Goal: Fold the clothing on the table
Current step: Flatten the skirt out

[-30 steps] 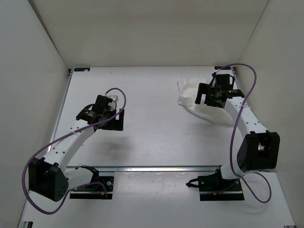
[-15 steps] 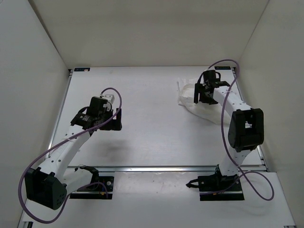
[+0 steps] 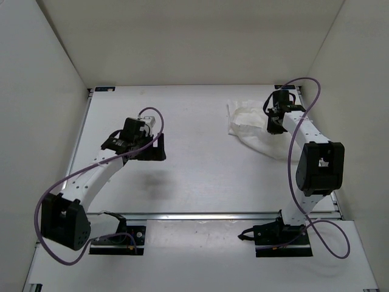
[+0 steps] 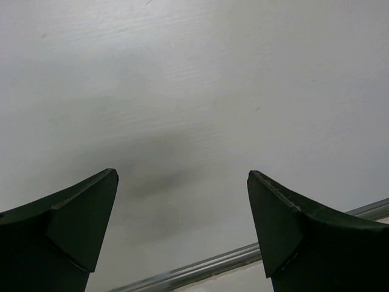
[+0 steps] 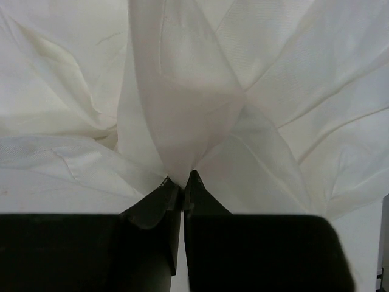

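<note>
Right wrist view showed the right gripper (image 5: 181, 182) with its dark jaws pressed together, a pinch of the clothing (image 5: 182, 97) caught between the tips. From that pinch the thin white fabric rose in a gathered ridge and fanned out in creases to both sides, filling the view. From above, that gripper sat over the right part of the garment, which lay crumpled on the far right of the table (image 3: 200, 176), near its back edge. Whether the pinched fold was lifted clear of the surface was hard to judge from there. The left gripper (image 4: 181, 174) hung with its jaws wide apart and nothing between them, over bare white tabletop on the left half, well apart from the garment. A metal rail (image 4: 200, 267) ran across the table on the near side of it, and purple cables (image 3: 316, 85) looped from both arms.
</note>
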{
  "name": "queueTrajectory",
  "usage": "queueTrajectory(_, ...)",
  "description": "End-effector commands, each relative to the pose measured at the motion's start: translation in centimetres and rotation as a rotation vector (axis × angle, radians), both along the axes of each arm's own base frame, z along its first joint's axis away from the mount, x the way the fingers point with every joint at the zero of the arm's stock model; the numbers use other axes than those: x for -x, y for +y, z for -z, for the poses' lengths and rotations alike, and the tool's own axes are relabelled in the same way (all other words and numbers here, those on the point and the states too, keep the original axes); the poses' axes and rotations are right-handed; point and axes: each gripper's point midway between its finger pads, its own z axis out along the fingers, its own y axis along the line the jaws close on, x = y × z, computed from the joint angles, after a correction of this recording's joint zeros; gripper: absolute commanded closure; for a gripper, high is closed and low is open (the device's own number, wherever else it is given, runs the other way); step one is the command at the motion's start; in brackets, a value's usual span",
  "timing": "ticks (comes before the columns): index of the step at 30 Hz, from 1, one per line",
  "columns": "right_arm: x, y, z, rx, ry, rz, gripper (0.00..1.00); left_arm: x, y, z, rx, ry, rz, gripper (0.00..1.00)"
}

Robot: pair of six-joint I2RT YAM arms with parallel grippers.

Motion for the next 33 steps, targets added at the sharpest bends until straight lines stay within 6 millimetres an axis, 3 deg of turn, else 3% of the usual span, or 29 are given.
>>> queueTrajectory(1, 0.6, 0.3, -3.2, 0.023, -0.058, -0.027, 1.00, -4.1, -5.2, -4.2, 0.186, -0.136, 0.077, 0.01)
queueTrajectory(3, 2.3, 1.2, -4.5, -0.018, -0.096, -0.042, 1.00, -5.3, -8.9, -4.1, 0.244, -0.140, 0.153, 0.02)
queueTrajectory(4, 3.0, 2.2, -4.5, -0.055, -0.101, -0.065, 1.00, -6.1, -10.0, -5.0, 0.264, -0.157, 0.161, 0.01)
queueTrajectory(5, 3.9, 3.1, -5.1, -0.096, -0.125, -0.086, 1.00, -6.4, -11.4, -4.3, 0.277, -0.142, 0.192, 0.01)
queueTrajectory(6, 4.6, 3.6, -6.1, -0.111, -0.154, -0.099, 1.00, -6.9, -13.2, -5.1, 0.302, -0.167, 0.221, 0.01)
queueTrajectory(7, 5.6, 4.6, -5.3, -0.142, -0.138, -0.115, 1.00, -8.2, -14.1, -5.3, 0.316, -0.182, 0.220, 0.01)
queueTrajectory(8, 6.9, 5.9, -5.4, -0.174, -0.147, -0.135, 1.00, -8.3, -15.4, -4.2, 0.318, -0.157, 0.240, 0.01)
queueTrajectory(9, 7.7, 6.0, -5.9, -0.193, -0.162, -0.125, 1.00, -8.8, -16.7, -5.0, 0.345, -0.182, 0.257, 0.02)
queueTrajectory(14, 12.3, 8.5, -4.0, -0.315, -0.112, -0.154, 1.00, -11.5, -21.3, -3.4, 0.416, -0.189, 0.265, 0.01)
queueTrajectory(18, 15.0, 9.6, -2.4, -0.386, -0.089, -0.178, 1.00, -13.1, -24.2, -3.2, 0.460, -0.223, 0.263, 0.02)
queueTrajectory(20, 15.6, 10.1, -2.1, -0.417, -0.082, -0.181, 1.00, -13.8, -25.2, -3.5, 0.460, -0.241, 0.264, 0.01)
queueTrajectory(22, 16.2, 10.7, -1.9, -0.435, -0.076, -0.201, 1.00, -14.8, -25.7, -2.2, 0.435, -0.245, 0.248, 0.01)
queueTrajectory(23, 16.5, 10.9, -1.8, -0.435, -0.068, -0.209, 1.00, -15.4, -26.5, -2.8, 0.453, -0.276, 0.261, 0.01)
queueTrajectory(31, 17.3, 11.4, -1.4, -0.452, -0.045, -0.228, 1.00, -16.8, -29.1, -2.1, 0.393, -0.329, 0.290, 0.01)
queueTrajectory(33, 17.0, 11.5, -1.8, -0.453, -0.057, -0.234, 1.00, -17.4, -28.8, -1.3, 0.315, -0.352, 0.265, 0.08)
